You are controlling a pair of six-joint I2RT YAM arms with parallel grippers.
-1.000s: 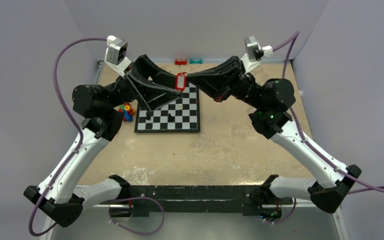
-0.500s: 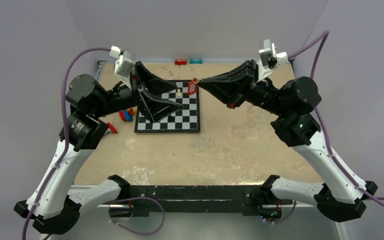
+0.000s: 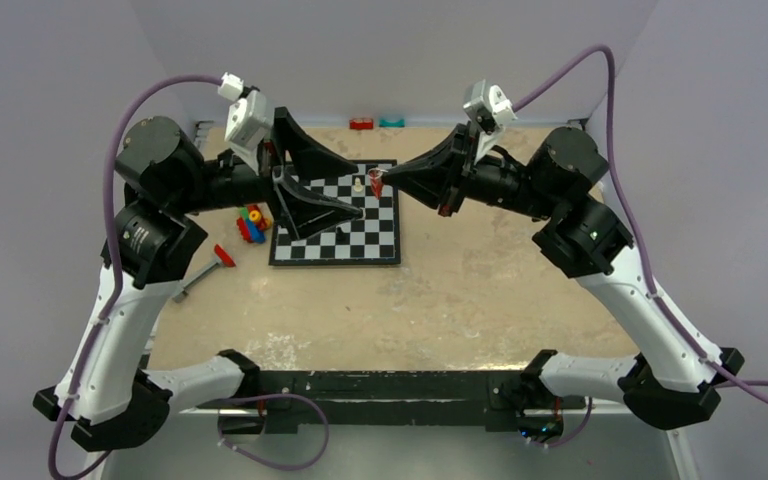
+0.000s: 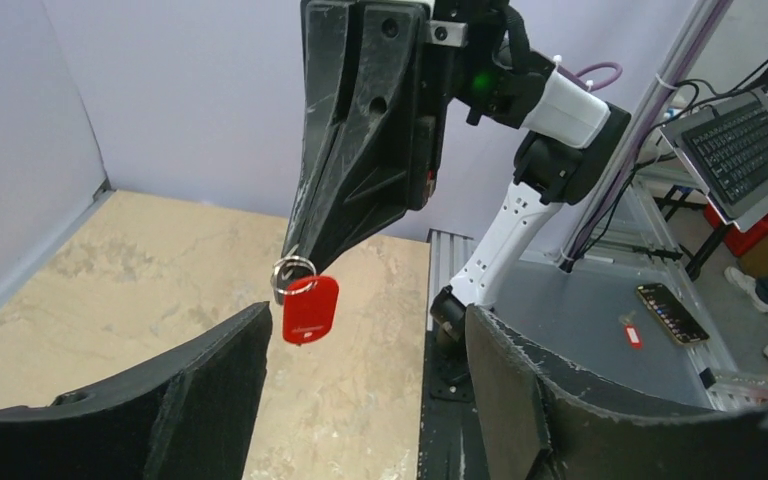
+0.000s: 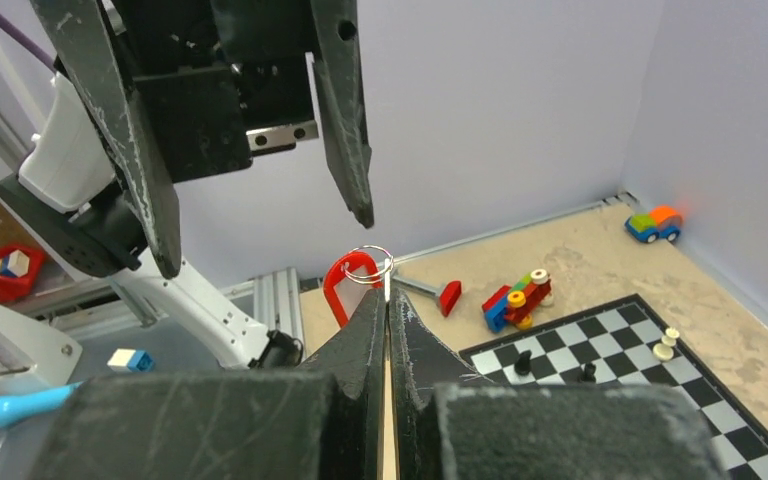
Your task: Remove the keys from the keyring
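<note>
My right gripper [image 3: 379,177] is shut on a metal keyring [image 5: 370,266] held above the chessboard. A red tag [image 4: 310,309] hangs from the ring [image 4: 293,271]; it also shows in the top view [image 3: 376,186] and behind the ring in the right wrist view [image 5: 344,286]. I see no key on the ring. My left gripper [image 3: 358,188] is open and empty, its jaws wide apart, a short way left of the ring and facing it [image 4: 365,315]. In the left wrist view the right gripper [image 4: 298,252] points down at the ring.
A chessboard [image 3: 380,240] with a few pieces lies mid-table. A pile of coloured toy blocks [image 3: 252,224] sits at its left. A red-headed item with a grey shaft [image 3: 218,258] lies further left. Small red [image 3: 362,124] and teal [image 3: 392,122] pieces lie by the back wall.
One second ago both grippers met at the ring and tag. The left gripper has since let go and opened. The right gripper kept the ring and rolled its wrist.
</note>
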